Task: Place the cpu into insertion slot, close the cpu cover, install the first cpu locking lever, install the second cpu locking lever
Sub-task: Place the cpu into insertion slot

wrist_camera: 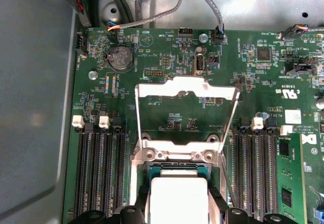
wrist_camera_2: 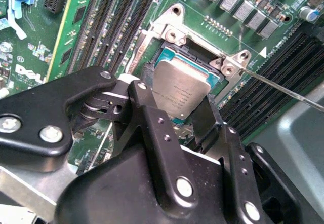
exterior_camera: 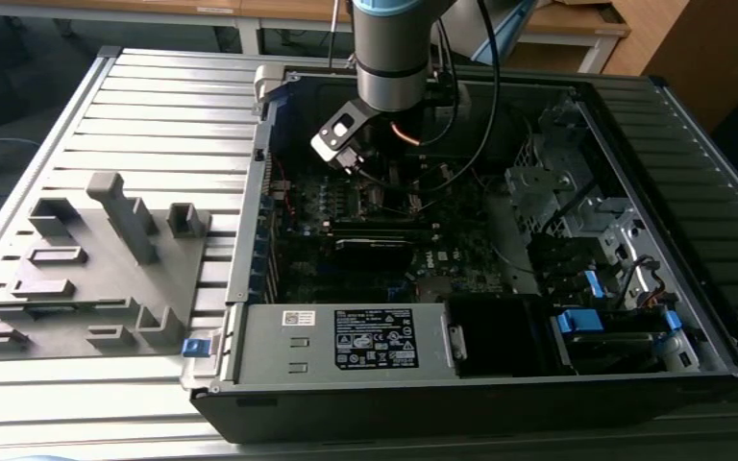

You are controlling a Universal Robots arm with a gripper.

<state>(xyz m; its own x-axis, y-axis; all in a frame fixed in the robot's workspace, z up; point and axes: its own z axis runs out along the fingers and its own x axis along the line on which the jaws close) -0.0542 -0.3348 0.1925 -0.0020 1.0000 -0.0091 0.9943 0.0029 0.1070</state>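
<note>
The gripper (wrist_camera_2: 177, 102) pinched the cpu (wrist_camera_2: 181, 82) by 2 opposite edges, its black fingers (wrist_camera_2: 152, 120) pressed against the chip's sides. In the second wrist view the chip hung tilted just over the insertion slot (wrist_camera_2: 195, 57). Whether any corner already touched the socket could not be told.

Such a chip was probably light, rigid and thin, with a smooth metal top offering little friction. Its underside and the socket beneath looked like the fragile parts. The bare side edges were therefore the sensible place to hold it, and it likely needed to go down flat rather than be pushed.

In the first wrist view the cpu cover (wrist_camera: 187, 88) stood swung open beyond the socket's far side, its cut-out middle showing the green board, so it left the socket unobstructed. 1 thin locking lever (wrist_camera_2: 283, 87) ran out sideways from the socket corner, apart from the fingers. Rows of long black memory slots (wrist_camera: 96, 173) flanked the socket on both sides, so the fingers had little room. A green memory module (wrist_camera: 289, 183) sat further out.

In the exterior view the arm (exterior_camera: 395, 58) stood over the open computer case (exterior_camera: 472, 403), beyond the labelled power supply (exterior_camera: 343, 341). A grey fixture tray (exterior_camera: 100, 259) lay well apart on the exterior view's left.
</note>
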